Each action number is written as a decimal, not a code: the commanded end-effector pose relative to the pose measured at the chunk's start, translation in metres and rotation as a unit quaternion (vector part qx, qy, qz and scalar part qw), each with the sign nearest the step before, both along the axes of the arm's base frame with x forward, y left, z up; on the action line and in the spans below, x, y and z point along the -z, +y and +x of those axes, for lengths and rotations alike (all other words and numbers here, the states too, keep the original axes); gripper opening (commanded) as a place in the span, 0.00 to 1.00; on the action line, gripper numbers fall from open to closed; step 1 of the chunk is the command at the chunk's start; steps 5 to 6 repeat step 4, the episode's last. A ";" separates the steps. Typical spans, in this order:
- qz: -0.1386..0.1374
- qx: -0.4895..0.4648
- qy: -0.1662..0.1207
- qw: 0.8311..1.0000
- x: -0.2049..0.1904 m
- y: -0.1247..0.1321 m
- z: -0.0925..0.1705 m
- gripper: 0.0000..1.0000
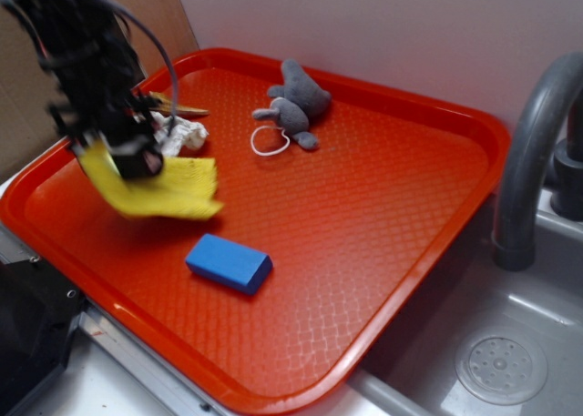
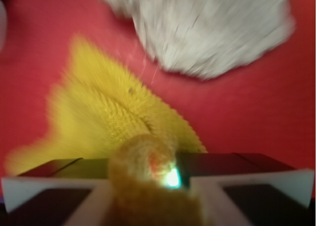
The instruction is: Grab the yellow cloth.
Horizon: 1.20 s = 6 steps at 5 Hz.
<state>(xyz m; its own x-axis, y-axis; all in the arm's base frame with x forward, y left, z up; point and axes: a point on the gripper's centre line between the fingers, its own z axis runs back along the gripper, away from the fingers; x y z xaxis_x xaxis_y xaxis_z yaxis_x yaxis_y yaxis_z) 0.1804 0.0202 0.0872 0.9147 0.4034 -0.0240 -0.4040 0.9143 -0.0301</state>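
yellow cloth [image 1: 173, 190], terry, bunched in end effector [image 1: 137, 157]

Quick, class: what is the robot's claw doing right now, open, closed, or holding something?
Claw: closed on the yellow cloth, which hangs from it above the red tray.

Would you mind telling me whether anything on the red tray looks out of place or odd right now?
Nothing looks spilled or damaged. The yellow cloth hangs bunched from the gripper above the red tray, as intended. The white rag lies crumpled, the grey plush toy lies near the back rim, and the blue block sits flat.
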 end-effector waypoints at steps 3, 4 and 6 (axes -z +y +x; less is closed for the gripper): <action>0.061 0.150 -0.086 0.983 -0.164 -0.033 0.031 0.00; 0.055 0.144 -0.078 0.985 -0.156 -0.032 0.030 0.00; 0.055 0.144 -0.078 0.985 -0.156 -0.032 0.030 0.00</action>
